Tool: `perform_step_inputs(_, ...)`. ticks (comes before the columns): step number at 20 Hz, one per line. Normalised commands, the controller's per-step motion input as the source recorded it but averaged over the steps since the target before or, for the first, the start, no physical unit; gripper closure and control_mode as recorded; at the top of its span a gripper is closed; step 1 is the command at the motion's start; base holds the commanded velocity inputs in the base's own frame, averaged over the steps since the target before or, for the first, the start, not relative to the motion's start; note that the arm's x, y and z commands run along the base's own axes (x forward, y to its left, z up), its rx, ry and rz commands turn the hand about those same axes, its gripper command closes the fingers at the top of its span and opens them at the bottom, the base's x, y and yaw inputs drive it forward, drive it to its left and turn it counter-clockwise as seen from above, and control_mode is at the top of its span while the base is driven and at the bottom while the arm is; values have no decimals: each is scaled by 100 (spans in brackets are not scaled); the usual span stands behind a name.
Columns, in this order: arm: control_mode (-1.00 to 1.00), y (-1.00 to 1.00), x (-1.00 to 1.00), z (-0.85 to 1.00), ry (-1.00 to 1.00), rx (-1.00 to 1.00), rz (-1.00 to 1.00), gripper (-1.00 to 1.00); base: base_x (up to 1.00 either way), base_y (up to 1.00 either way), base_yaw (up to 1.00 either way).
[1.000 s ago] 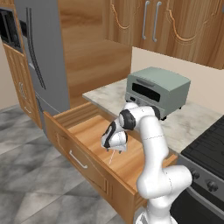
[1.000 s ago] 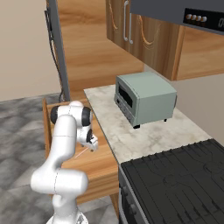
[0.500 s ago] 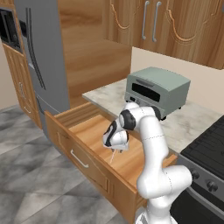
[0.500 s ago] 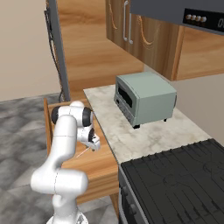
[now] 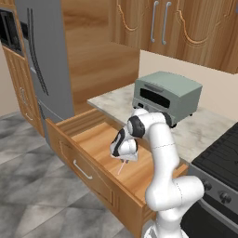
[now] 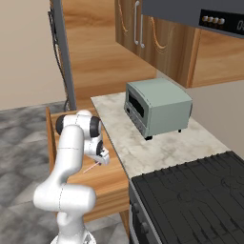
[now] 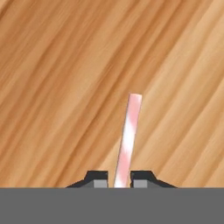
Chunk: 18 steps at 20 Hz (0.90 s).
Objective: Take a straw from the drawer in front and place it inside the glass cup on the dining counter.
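My pincer pinches the straw.

I am low inside the open drawer. My two tips squeeze one end of the pink-white straw, and the rest sticks out over the wood floor.

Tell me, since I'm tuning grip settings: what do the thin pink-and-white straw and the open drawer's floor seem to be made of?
The thin pink-and-white striped straw, pinched in the shut claw, looks like matte paper or light plastic: candy-stripe bands and no shine, though the render leaves it open. The wide light-brown open drawer looks like smooth finished wood: long streaky grain runs across its floor, with no visible gloss.
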Motion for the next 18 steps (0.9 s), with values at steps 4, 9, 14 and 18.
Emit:
perform_step_inputs(4, -100, 13, -11, -2, 0, 0, 0, 100, 0, 0, 0)
perform_step_inputs(9, -100, 21, -14, 29, 0, 0, 2, 100, 0, 0, 0)
perform_step_inputs(14, -100, 13, -20, 51, 0, 1, 1, 100, 0, 0, 0)
perform_step_inputs(18, -100, 13, -33, 85, -3, 0, 3, 100, 0, 0, 0)
